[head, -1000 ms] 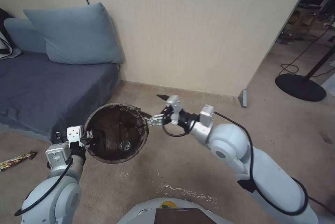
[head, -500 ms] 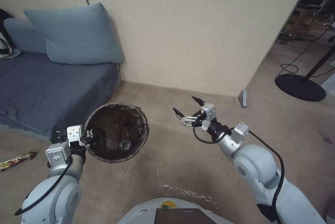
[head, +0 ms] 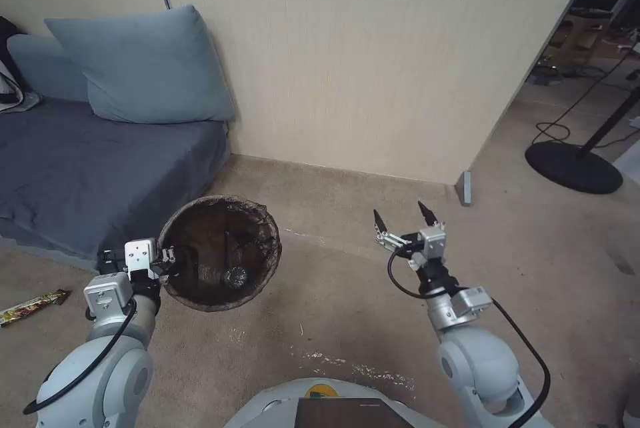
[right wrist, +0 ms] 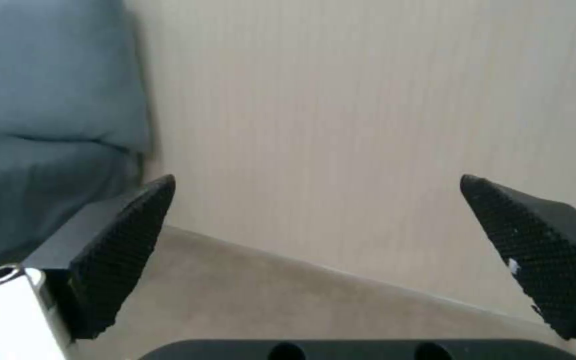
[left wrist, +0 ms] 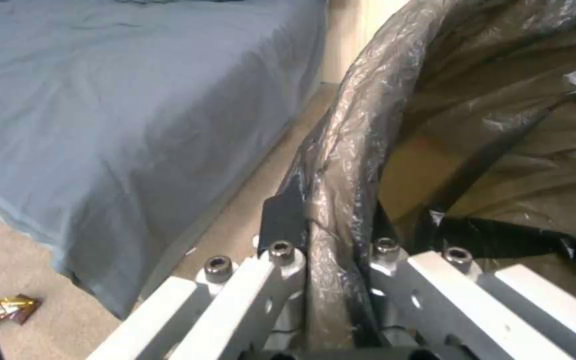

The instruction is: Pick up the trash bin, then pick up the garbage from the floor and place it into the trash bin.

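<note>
Bin (head: pixel 220 251) in left pincer (head: pixel 170 260)

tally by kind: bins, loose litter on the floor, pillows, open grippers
Bins: 1, the bin, held at its rim by the left gripper.
Floor litter: 1, a wrapper.
Pillows: 2.
Open grippers: 1, the right gripper.
Total: 5.

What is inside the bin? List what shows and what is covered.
Inside the bin, held at its rim by the left end effector, a clear bottle lies on the dark bag. The bag's folds cover anything beneath.
</note>
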Available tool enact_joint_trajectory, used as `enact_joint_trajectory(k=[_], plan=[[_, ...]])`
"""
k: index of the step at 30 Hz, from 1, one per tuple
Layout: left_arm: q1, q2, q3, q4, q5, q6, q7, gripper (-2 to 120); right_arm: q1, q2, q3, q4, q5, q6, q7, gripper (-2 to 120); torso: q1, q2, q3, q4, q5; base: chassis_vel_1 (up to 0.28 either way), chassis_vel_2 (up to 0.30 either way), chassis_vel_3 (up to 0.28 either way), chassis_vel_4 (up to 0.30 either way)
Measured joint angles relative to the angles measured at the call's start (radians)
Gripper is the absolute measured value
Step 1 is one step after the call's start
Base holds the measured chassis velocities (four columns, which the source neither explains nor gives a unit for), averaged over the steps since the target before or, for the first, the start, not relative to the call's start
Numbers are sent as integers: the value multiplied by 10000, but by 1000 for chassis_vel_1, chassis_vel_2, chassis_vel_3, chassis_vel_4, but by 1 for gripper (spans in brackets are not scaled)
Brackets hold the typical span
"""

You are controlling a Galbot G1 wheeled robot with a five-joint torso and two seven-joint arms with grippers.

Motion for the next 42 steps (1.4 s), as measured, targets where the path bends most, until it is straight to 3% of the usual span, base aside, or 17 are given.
enact_joint_trajectory(k=[10, 21, 42], plan=[[26, -22, -144, 0, 178, -167, 307, 4, -1115, 539, 292, 101, -284, 340, 342, 100, 0, 0, 0, 0, 0, 0, 0, 0, 0], [88, -41, -205, 0, 288, -226, 605, 4, -1729, 503, 438, 144, -200, 700, 821, 100, 0, 0, 1, 0, 0, 0, 0, 0, 0], [326, -195, -164, 0, 429, -248, 737, 4, -1938, 465, 574, 338, 110, 430, 848, 100, 0, 0, 1, 2, 1, 29, 34, 34, 33]])
